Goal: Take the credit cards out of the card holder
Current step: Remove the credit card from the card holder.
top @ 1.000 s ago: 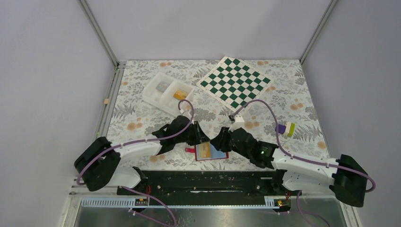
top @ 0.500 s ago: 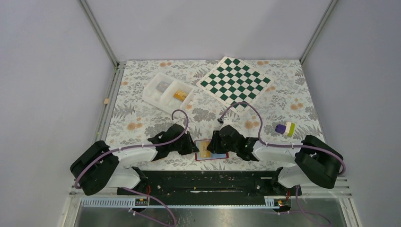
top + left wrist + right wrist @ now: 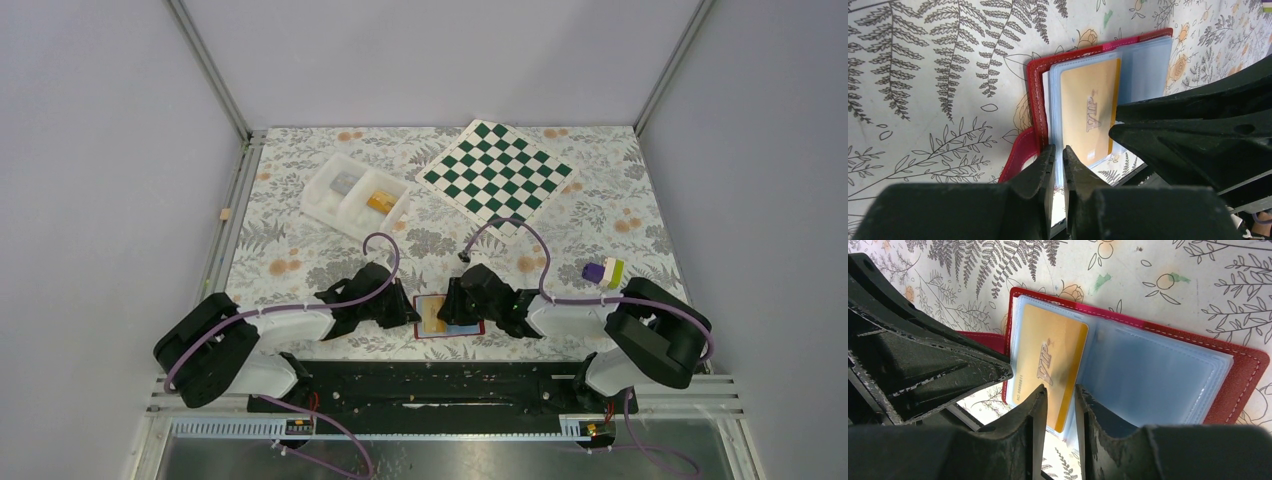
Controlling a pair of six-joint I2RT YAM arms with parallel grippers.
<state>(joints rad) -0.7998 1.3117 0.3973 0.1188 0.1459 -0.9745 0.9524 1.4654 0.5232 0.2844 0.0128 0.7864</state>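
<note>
You are looking at a red card holder (image 3: 1245,375), pale blue inside, an orange-yellow credit card (image 3: 1048,365), and a fern-and-flower printed tabletop (image 3: 1158,270).

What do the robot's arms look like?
The left arm and right arm have white links, chunky black joints and a looping purple cable each. The left tool and right tool have two black, pointed, scuffed fingers.

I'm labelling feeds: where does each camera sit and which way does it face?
Top external: above, behind the bases, looking down on the table; both arms show.
Left wrist: on its arm, facing the card holder past the left gripper.
Right wrist: same, past the right gripper.
Both wrists share the VIP credit card.
</note>
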